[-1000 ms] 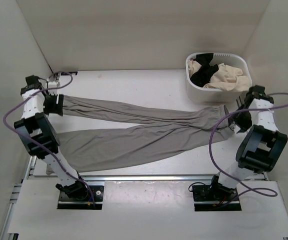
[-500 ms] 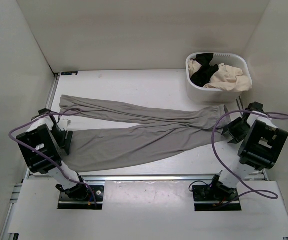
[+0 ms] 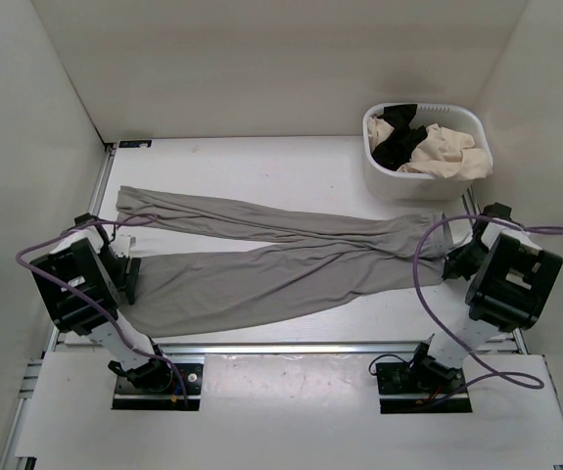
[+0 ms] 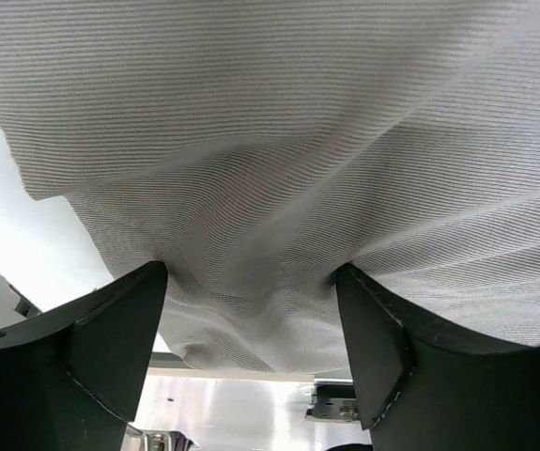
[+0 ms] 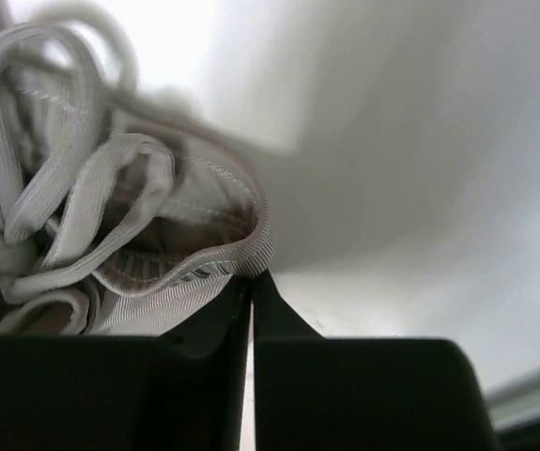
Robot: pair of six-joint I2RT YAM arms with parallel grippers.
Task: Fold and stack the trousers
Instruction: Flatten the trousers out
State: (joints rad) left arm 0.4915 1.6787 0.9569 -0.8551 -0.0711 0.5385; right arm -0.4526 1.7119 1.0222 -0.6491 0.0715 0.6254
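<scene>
The mid-grey soft fabric trousers [image 3: 261, 279] lie spread flat across the white table [image 3: 261, 166], both legs running out to the left and the waist at the right, just in front of the white plastic basket [image 3: 391, 182] of other clothes.

The right hand [image 5: 251, 282] sits at the waist end. Its fingers are pressed together and the ribbed waistband [image 5: 215, 254] appears caught at their tips, with the pale looped drawstring [image 5: 72, 207] bunched beside it.

The left hand [image 4: 251, 274] is down at the end of the nearer leg. Its fingers stand apart with the fabric rucked up between them, not yet pinched.

This looks like the start of the first fold, with each end of the garment being secured. Next, the left hand should close on the leg end. Both arms can then lift together, keeping the cloth taut, and bring one leg over the other so the edges line up.
</scene>
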